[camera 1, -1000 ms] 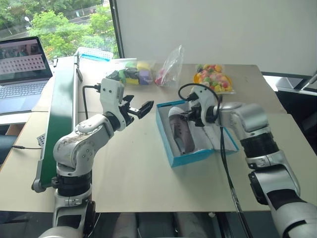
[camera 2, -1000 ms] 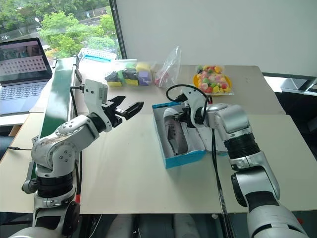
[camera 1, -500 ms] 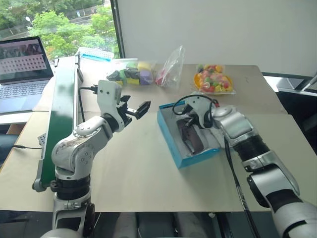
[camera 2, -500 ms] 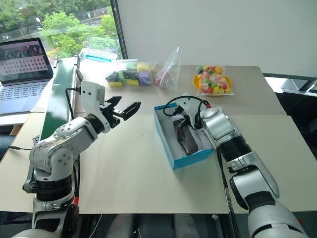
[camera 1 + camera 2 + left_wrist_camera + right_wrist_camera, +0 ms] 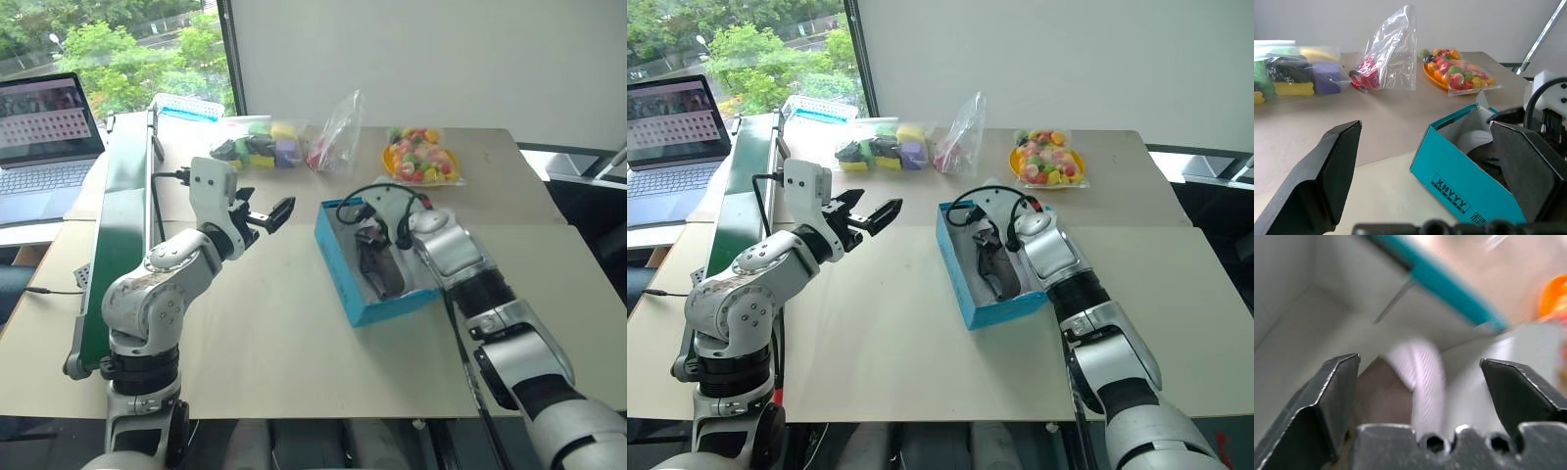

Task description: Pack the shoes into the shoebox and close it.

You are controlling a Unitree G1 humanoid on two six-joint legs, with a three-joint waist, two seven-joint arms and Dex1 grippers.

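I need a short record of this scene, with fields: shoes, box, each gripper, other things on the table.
shoes: one dark shoe seen lying inside the box; a second cannot be told
box: blue shoebox, open, on the table
right gripper: open, over the shoe in the box, holding nothing
left gripper: open, empty, above the table, left of the box
other things: bags of toys, candy plate, green conveyor, laptop

Lab: conveyor belt (image 5: 122, 235), laptop (image 5: 44, 147)
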